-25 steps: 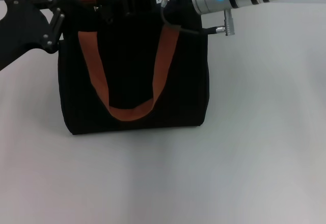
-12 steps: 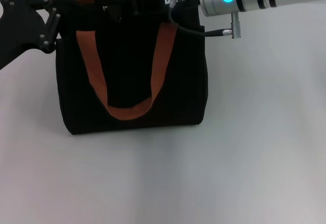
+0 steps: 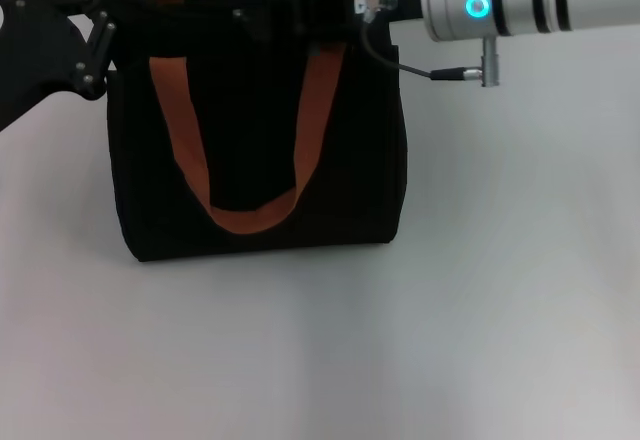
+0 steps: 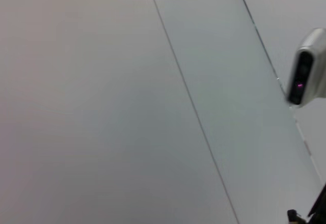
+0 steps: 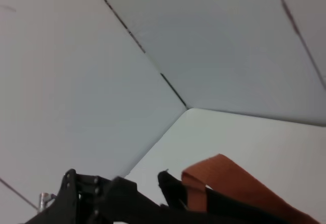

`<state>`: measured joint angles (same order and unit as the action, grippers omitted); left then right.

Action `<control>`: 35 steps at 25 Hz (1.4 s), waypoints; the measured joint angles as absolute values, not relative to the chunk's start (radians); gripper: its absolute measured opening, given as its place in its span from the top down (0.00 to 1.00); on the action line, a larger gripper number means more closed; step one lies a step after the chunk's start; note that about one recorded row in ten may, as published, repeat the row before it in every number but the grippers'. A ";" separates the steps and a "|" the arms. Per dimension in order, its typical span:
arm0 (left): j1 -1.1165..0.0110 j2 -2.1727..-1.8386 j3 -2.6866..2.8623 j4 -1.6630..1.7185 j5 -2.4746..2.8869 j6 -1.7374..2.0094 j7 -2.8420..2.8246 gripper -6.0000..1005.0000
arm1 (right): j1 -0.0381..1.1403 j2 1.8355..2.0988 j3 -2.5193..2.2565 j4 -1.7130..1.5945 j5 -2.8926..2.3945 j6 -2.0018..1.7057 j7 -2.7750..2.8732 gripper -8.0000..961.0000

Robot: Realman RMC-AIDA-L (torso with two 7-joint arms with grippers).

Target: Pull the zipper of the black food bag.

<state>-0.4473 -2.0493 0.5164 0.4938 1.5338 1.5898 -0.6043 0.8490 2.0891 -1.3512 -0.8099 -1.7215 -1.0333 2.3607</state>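
Note:
The black food bag stands upright on the pale table, with its orange-brown handle hanging down the front. My left gripper is against the bag's top left corner. My right gripper reaches in from the right and lies along the bag's top edge, dark against the dark fabric. The zipper pull is hidden there. The right wrist view shows the other orange handle and my left gripper beyond it.
The pale table stretches in front of and to the right of the bag. My right arm's silver wrist and its cable plug hang just to the right of the bag's top right corner. The left wrist view shows only walls and a white device.
My right arm has moved to the right along the bag's top edge. The bag's top right corner has hardly moved. The left arm has hardly moved.

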 joint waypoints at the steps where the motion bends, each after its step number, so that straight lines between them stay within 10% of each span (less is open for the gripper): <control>1: -0.449 -2.049 0.512 0.493 1.534 1.578 -0.604 0.95 | 0.821 2.089 -1.361 -0.841 -1.722 -1.027 2.370 0.99; 35: -0.457 -2.056 0.492 0.493 1.532 1.557 -0.588 0.95 | 0.573 2.086 -1.338 -1.063 -1.760 -1.008 2.416 0.99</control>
